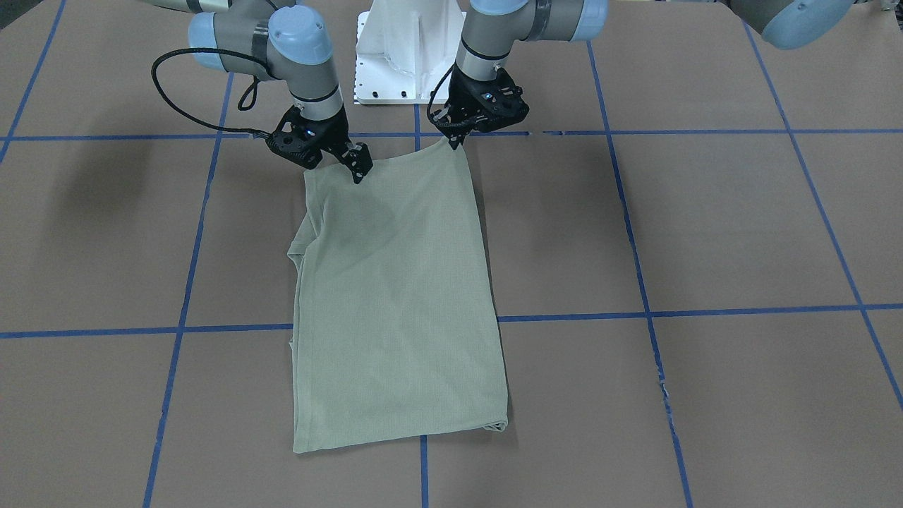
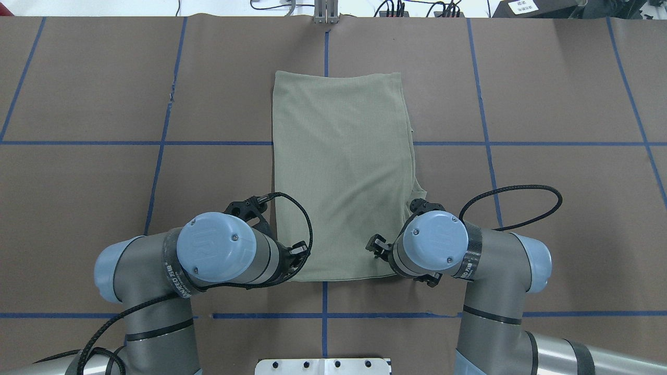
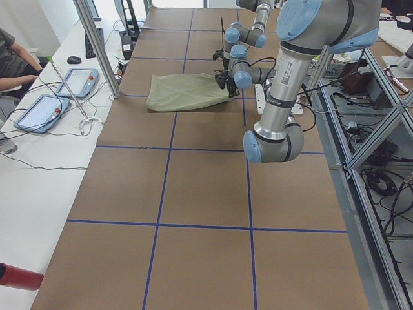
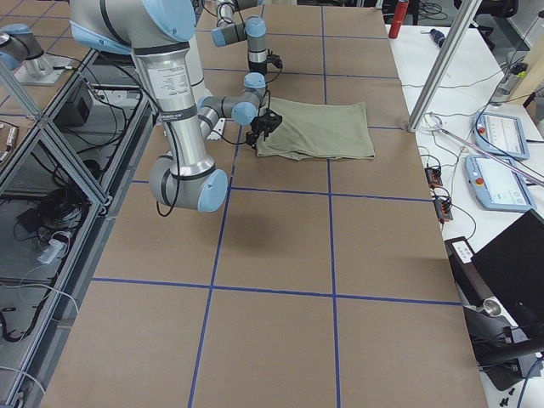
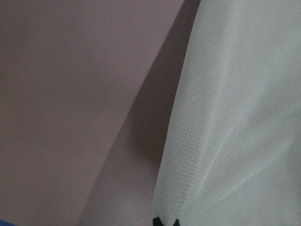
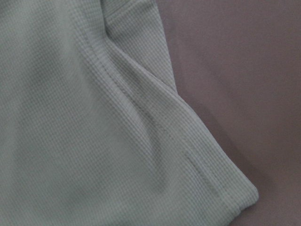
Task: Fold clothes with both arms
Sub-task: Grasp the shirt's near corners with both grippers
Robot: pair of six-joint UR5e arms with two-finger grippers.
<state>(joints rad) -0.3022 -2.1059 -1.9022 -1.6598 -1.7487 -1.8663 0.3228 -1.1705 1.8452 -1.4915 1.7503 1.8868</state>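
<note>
Both arms are down at the robot-side end of the shirt (image 1: 398, 296), which lies as a long narrow rectangle on the table (image 1: 705, 226) and stretches straight out ahead of the fingertips. The left gripper (image 1: 451, 143) is pinched tight on its corner, and the cloth rises to a little peak right at the tips. The right gripper (image 1: 357, 169) has its fingers wide open at the other near corner, slightly inside the edge. To me this looks like the lengthwise fold. The way to do it well is to lift both corners to the same height, keep the span between the grippers taut, and carry it forward in step to meet the far edge (image 1: 398, 436). Watch the tucked sleeve fold (image 1: 298, 248) just ahead of the right gripper, on its outer side. If the lift is uneven, that layer could slide out and spoil the rectangle.
</note>
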